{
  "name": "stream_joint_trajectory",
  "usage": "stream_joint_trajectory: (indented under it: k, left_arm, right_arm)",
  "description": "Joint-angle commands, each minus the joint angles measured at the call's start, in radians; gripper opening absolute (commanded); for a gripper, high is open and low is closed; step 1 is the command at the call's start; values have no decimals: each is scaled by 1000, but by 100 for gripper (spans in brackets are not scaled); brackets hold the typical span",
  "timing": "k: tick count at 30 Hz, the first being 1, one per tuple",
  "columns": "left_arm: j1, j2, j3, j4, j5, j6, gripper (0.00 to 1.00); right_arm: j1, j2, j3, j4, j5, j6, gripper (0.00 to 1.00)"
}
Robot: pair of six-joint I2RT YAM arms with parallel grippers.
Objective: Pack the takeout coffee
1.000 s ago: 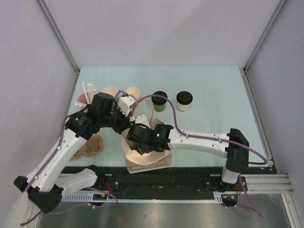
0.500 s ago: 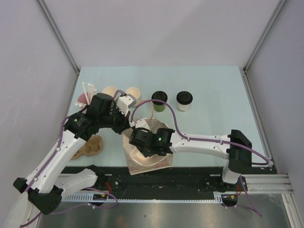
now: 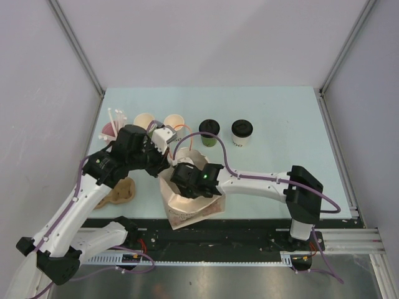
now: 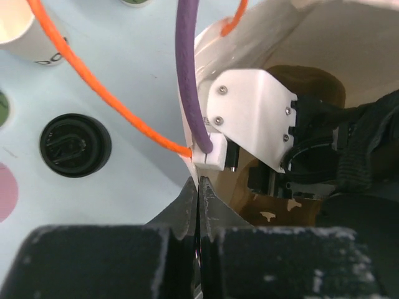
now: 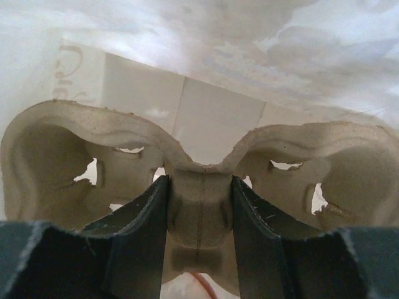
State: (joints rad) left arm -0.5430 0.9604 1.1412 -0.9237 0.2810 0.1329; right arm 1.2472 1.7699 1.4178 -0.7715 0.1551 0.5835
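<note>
The green-sided cup (image 3: pixel 209 132) and the white-sided cup (image 3: pixel 241 132), each with a black lid, stand on the table behind the beige paper bag (image 3: pixel 193 208). Neither gripper touches them. My left gripper (image 4: pixel 199 187) is shut on the bag's far left rim (image 4: pixel 190 134), which holds the bag's mouth open; it also shows in the top view (image 3: pixel 164 163). My right gripper (image 5: pixel 199 212) is inside the bag, shut on the middle ridge of a pulp cup carrier (image 5: pixel 81 156). In the top view the right wrist (image 3: pixel 196 177) hides its fingers.
Two open cream cups (image 3: pixel 144 120) (image 3: pixel 174 121) and a pink cup of straws (image 3: pixel 112 128) stand at the back left. A second pulp carrier (image 3: pixel 121 190) lies left of the bag. A black lid (image 4: pixel 75 144) lies on the table beside the bag. Orange handles (image 4: pixel 93 87) loop over the rim.
My right gripper has moved deeper into the bag with the carrier. My left gripper has kept its hold on the rim and shifted slightly.
</note>
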Motion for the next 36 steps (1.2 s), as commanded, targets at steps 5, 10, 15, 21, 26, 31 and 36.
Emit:
stream_joint_trajectory:
  k: [5,10,15,21,26,31,36]
  left_arm:
    - [0,-54,28,126,-66,66,0]
    - [-6,-77,14,126,-26,97,0]
    - [-8,-78,25,126,15,94,0]
    - [-12,-78,-11,126,26,100,0]
    - [-17,-84,-55,121,38,119,0]
    - [-35,-77,-77,103,49,151,0]
    - [-95,-60,-80,72,27,160,0]
  right_arm:
    - [11,76,-19,-74,-58,38,14]
    - [-11,95,-26,-72,-58,52,19]
    - [-26,123,-45,-31,-81,53,29]
    - [-25,93,-45,-5,-71,58,52]
    - [-8,4,-45,27,-29,62,69]
    - [18,-89,-43,89,37,35,80]
    - [29,-138,-45,130,70,9,100]
